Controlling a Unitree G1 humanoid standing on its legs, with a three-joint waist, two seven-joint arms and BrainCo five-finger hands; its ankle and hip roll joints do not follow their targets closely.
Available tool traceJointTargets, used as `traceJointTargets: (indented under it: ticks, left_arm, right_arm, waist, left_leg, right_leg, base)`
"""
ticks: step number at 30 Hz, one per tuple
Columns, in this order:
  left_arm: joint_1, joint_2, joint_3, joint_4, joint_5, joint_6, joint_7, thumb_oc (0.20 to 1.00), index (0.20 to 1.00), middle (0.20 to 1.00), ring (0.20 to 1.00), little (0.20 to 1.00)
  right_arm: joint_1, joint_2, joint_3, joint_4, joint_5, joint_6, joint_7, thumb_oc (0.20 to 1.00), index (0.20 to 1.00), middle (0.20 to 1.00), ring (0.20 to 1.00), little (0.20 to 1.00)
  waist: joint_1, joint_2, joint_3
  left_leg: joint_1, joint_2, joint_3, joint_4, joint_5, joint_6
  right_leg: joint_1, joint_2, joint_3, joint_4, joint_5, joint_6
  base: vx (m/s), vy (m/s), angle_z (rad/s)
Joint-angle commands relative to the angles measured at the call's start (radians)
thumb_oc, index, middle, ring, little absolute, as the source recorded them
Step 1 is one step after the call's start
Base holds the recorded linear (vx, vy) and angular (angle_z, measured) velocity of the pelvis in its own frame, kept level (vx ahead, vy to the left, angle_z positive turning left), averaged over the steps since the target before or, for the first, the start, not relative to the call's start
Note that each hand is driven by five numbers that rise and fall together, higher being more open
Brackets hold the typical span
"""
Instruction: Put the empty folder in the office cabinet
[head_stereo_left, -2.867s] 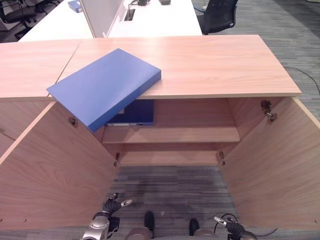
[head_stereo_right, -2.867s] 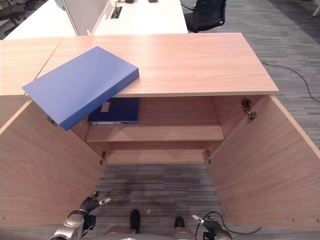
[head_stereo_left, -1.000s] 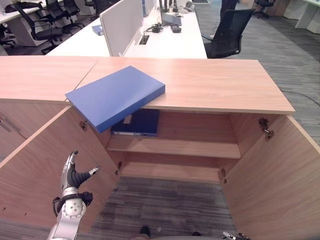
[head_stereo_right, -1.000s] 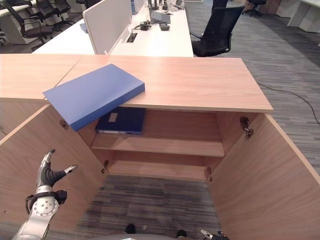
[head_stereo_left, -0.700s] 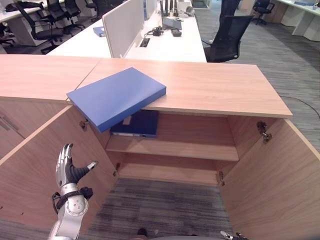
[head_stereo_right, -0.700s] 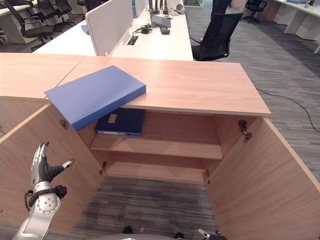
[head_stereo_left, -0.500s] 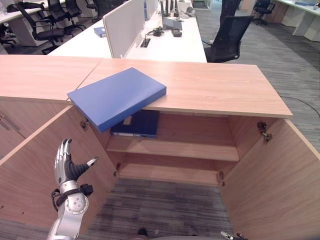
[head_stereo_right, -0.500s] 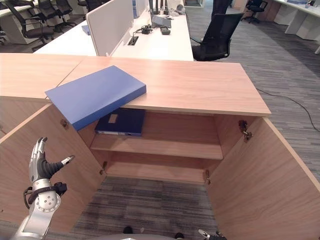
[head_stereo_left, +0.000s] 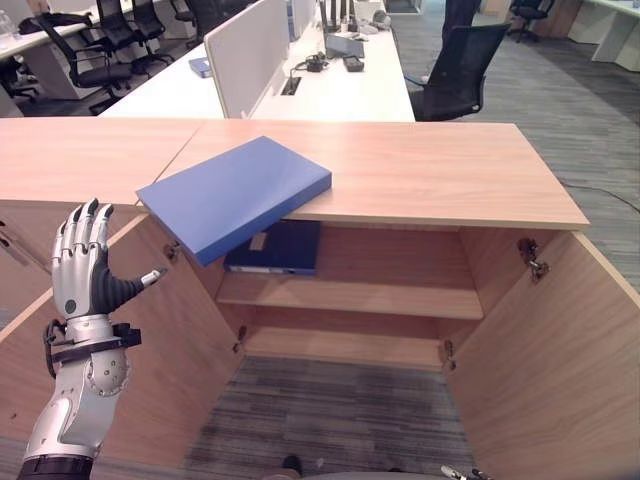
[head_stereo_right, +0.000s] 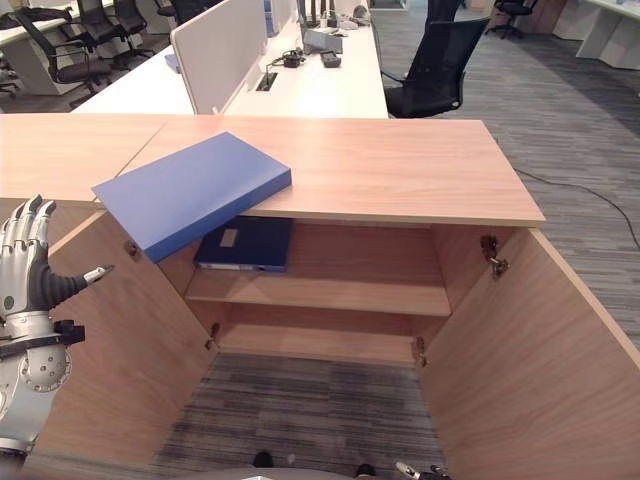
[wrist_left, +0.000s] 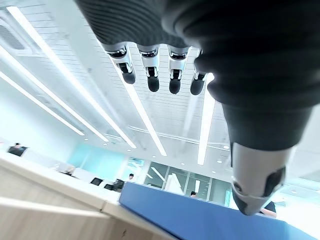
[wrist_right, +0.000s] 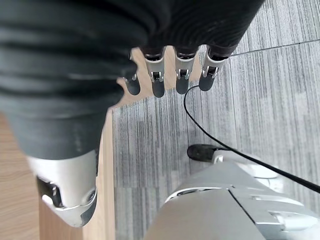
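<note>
A blue folder (head_stereo_left: 236, 194) lies flat on top of the office cabinet (head_stereo_left: 430, 170), one corner jutting out past the cabinet's front edge above the open left door (head_stereo_left: 150, 350), while a darker folder (head_stereo_left: 275, 246) sits on the upper shelf just below it. The robot's left hand (head_stereo_left: 80, 265) is raised beside that door, fingers straight and spread, thumb out, holding nothing; its right hand (wrist_right: 170, 75) hangs low over the carpet, fingers loose and empty. A careless nudge on the overhanging corner could tip the folder off the cabinet.

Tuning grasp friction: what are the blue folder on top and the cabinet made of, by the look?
Blue folder: looks like matte plastic or coated board, even colour, no glare. Cabinet: likely wood-grain laminate board, smooth satin, printed grain, thin edges. Left hand is open, short of both.
</note>
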Motion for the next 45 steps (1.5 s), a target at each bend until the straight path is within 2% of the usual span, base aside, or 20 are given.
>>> traceJointTargets:
  ticks: [1,6,21,27,45]
  left_arm:
    - [-0.145,0.094,0.021,-0.007,0.044,-0.014,0.005,1.0,1.0,1.0,1.0,1.0]
    - [-0.19,0.162,-0.02,0.05,0.067,-0.008,-0.003,1.0,1.0,1.0,1.0,1.0]
    - [-0.281,0.275,-0.173,0.236,0.144,0.027,-0.023,1.0,1.0,1.0,1.0,1.0]
    - [-0.297,0.298,-0.213,0.264,0.174,0.034,-0.032,1.0,1.0,1.0,1.0,1.0]
    - [-0.357,0.298,-0.338,0.351,0.222,0.047,-0.065,1.0,1.0,1.0,1.0,1.0]
  right_arm:
    - [-0.072,0.003,0.047,0.037,-0.02,-0.033,0.007,1.0,1.0,1.0,1.0,1.0]
    - [-0.073,0.001,0.05,0.039,-0.015,-0.038,0.012,1.0,1.0,1.0,1.0,1.0]
    - [-0.069,-0.008,0.032,0.051,-0.013,-0.051,-0.006,1.0,1.0,1.0,1.0,1.0]
    - [-0.068,-0.01,0.022,0.055,-0.005,-0.052,-0.008,1.0,1.0,1.0,1.0,1.0]
    - [-0.073,-0.021,0.013,0.062,-0.002,-0.049,-0.016,1.0,1.0,1.0,1.0,1.0]
  waist:
    - [-0.015,-0.019,0.029]
    - [-0.027,-0.013,0.026]
    - [-0.052,-0.004,0.022]
    - [-0.058,0.0,0.02]
    - [-0.071,0.001,0.019]
  left_leg:
    - [0.041,0.002,-0.004,0.016,-0.106,-0.047]
    - [0.039,-0.001,0.002,0.016,-0.106,-0.046]
    - [0.031,-0.012,0.014,0.016,-0.104,-0.042]
    - [0.035,-0.013,0.015,0.016,-0.109,-0.041]
    - [0.045,-0.013,0.02,0.016,-0.113,-0.037]
  right_leg:
    - [0.028,-0.023,-0.014,0.008,-0.075,0.072]
    - [0.023,-0.024,-0.008,0.008,-0.071,0.075]
    - [0.004,-0.033,0.006,0.008,-0.056,0.086]
    - [0.006,-0.035,0.011,0.008,-0.059,0.087]
    - [0.006,-0.038,0.026,0.008,-0.059,0.091]
  base:
    - [0.0,0.0,0.0]
    - [0.0,0.0,0.0]
    - [0.0,0.008,-0.03]
    - [0.0,0.006,-0.02]
    - [0.0,0.0,0.0]
